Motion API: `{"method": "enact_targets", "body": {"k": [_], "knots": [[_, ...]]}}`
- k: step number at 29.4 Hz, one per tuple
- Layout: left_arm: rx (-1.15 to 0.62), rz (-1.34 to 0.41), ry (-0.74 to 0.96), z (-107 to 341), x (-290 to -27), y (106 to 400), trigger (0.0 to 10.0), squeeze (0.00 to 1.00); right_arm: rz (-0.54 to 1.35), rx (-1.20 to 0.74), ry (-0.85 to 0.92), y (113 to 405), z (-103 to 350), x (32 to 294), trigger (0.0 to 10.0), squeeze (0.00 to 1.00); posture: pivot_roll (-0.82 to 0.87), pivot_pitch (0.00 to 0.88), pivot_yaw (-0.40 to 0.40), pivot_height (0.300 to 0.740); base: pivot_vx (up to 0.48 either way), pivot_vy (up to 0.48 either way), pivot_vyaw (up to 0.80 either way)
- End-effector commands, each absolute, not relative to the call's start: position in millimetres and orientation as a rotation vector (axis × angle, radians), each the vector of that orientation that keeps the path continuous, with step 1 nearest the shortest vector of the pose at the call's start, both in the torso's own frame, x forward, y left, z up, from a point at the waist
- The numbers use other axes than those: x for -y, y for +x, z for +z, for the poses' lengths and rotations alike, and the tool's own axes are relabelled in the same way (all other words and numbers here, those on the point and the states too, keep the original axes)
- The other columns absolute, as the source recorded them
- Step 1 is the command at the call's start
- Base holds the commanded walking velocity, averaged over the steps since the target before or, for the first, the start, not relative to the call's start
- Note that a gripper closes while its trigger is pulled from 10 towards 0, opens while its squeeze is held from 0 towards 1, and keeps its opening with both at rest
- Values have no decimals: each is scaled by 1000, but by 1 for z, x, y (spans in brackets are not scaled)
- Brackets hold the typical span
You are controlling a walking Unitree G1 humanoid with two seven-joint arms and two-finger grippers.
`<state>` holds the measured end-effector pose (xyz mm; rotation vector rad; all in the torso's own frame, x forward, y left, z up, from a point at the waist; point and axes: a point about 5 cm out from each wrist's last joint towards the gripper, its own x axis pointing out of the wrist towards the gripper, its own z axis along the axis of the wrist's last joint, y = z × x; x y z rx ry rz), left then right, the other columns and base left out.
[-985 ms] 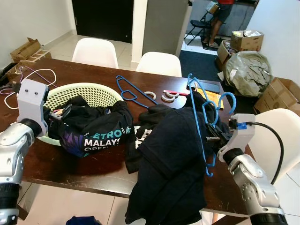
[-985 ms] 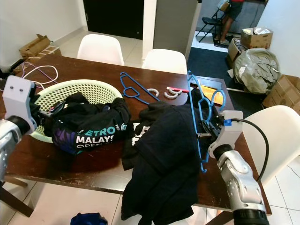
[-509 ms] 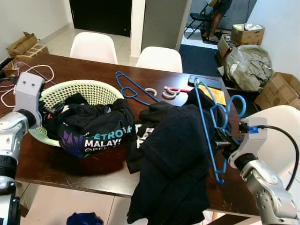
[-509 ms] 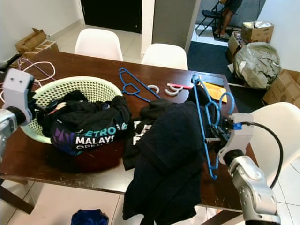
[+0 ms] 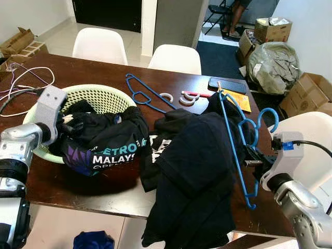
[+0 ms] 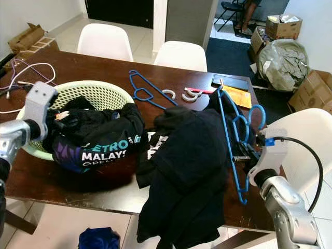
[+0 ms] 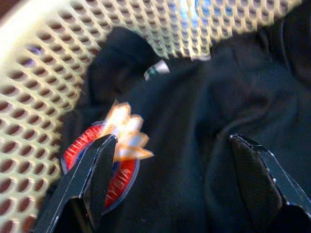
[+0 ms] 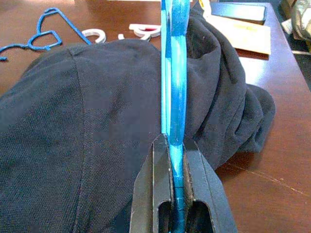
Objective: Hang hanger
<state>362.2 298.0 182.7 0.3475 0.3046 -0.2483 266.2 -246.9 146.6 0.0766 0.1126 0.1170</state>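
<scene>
The blue hanger stands upright on edge beside a dark shirt draped over the table's near edge, its shoulder clamped between the closed fingers of the right gripper. The left gripper hovers wide open and empty over black clothes in the green basket. Another hanger lies flat further back.

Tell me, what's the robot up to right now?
Right gripper shut on blue hanger. Left gripper open over laundry basket. Dark shirt against hanger.
</scene>
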Motion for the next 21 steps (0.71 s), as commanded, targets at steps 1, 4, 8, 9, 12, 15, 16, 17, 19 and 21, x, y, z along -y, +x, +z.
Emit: {"method": "enact_targets", "body": {"k": [1,4,8,9,12,15,16,17,19,21], "knots": [[-321,-275,357,179,-292,364,9137,0,100,-114,68,263,149,253,10000,0,-106,138,-93,740,0,0,0],[-332,-284,360,177,-292,364,0,0,99,-115,69,263,149,253,10000,0,-106,138,-93,740,0,0,0],[-356,-296,371,174,-294,362,0,0,99,-116,74,263,150,251,10000,0,-98,139,-87,740,0,0,0],[-356,-296,371,174,-294,362,0,0,99,-116,74,263,150,251,10000,0,-98,139,-87,740,0,0,0],[-343,-273,401,181,-302,360,0,0,101,-115,82,264,150,249,10000,0,-88,137,-85,740,0,0,0],[-192,-180,419,221,-317,362,0,0,102,-110,96,267,149,246,10000,0,-72,129,-80,740,0,0,0],[-192,-180,419,221,-317,362,0,0,102,-110,96,267,149,246,10000,0,-72,129,-80,740,0,0,0],[-121,-166,406,238,-319,363,0,0,103,-109,101,267,149,245,10000,0,-62,125,-78,740,0,0,0],[-17,-143,382,265,-321,362,0,0,104,-107,109,269,148,243,10000,0,-47,121,-75,740,0,0,0],[82,-135,362,289,-323,360,0,0,105,-105,115,270,148,242,10000,0,-40,118,-73,740,0,0,0]]}}
